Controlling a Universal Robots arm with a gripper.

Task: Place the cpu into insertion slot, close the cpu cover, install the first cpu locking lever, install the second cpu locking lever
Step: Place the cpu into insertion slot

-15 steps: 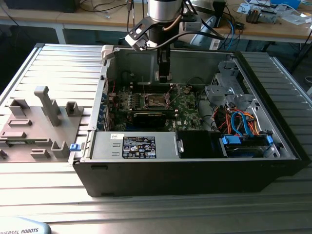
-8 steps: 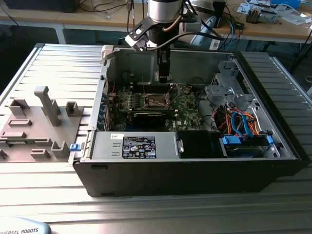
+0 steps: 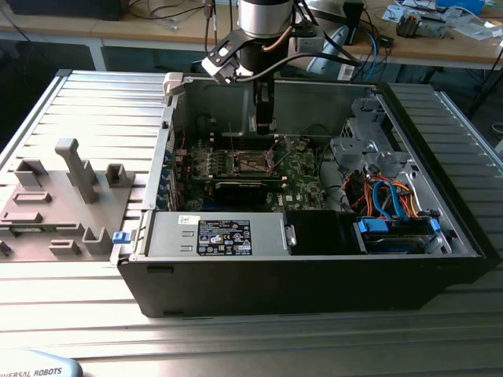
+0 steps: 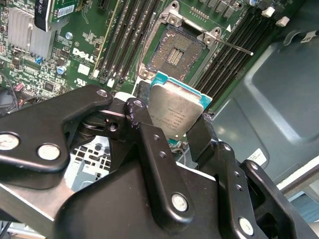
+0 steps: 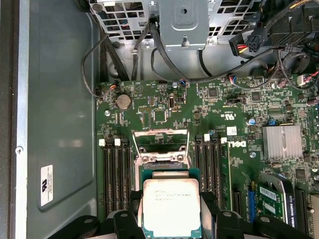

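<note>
PC case (image 3: 236, 290) lies open; arm (image 3: 263, 20) hangs vertically inside, near far wall. Gripper (image 4: 174, 113) fingers (image 4: 149, 134) clamp cpu (image 4: 177, 112) by two edges, just above bare insertion slot (image 4: 175, 50), cover up, mem slots (image 4: 127, 40) flanking it.

The cpu (image 5: 171, 206) is silvery-grey with a teal edge, between black fingers (image 4: 202, 134); the insertion slot (image 4: 175, 50) is dark with a silvery rim, set in a green motherboard (image 5: 164, 104) striped with black memory slots (image 5: 114, 174). The computer case (image 3: 314, 283) is black outside and grey within; blue and orange cables (image 3: 391, 196) show at the exterior view's right; the bench (image 3: 236, 338) is ribbed silver.
</note>
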